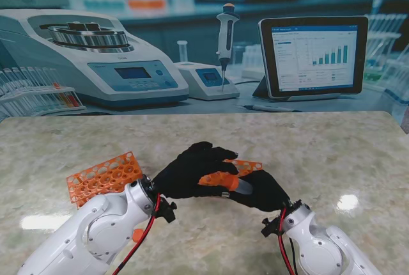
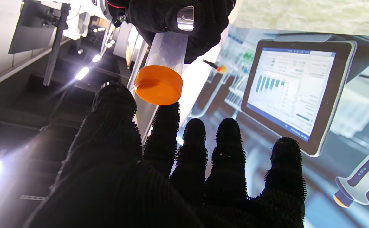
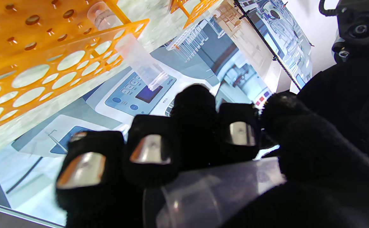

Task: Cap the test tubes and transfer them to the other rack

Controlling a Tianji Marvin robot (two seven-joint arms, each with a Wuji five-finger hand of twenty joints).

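Observation:
My two black-gloved hands meet over the middle of the table. My right hand (image 1: 263, 192) (image 3: 178, 152) is shut on a clear test tube (image 1: 243, 186) (image 2: 168, 52) (image 3: 210, 193), fingers curled round its body. An orange cap (image 1: 219, 178) (image 2: 158, 85) sits on the tube's open end. My left hand (image 1: 190, 169) (image 2: 171, 164) is part open at that cap, the index fingertip (image 2: 168, 115) under it and the thumb close beside it. One orange rack (image 1: 105, 176) lies left of my hands. A second orange rack (image 1: 248, 165) (image 3: 45, 63), behind them, holds another uncapped tube (image 3: 140, 65).
Behind the table's far edge is a printed backdrop of a lab: a centrifuge (image 1: 96, 57), a pipette (image 1: 225, 32) and a tablet (image 1: 313, 54). Bare marble tabletop (image 1: 332, 153) stretches to the right and toward the far edge. A small orange piece (image 1: 137, 235) shows under my left forearm.

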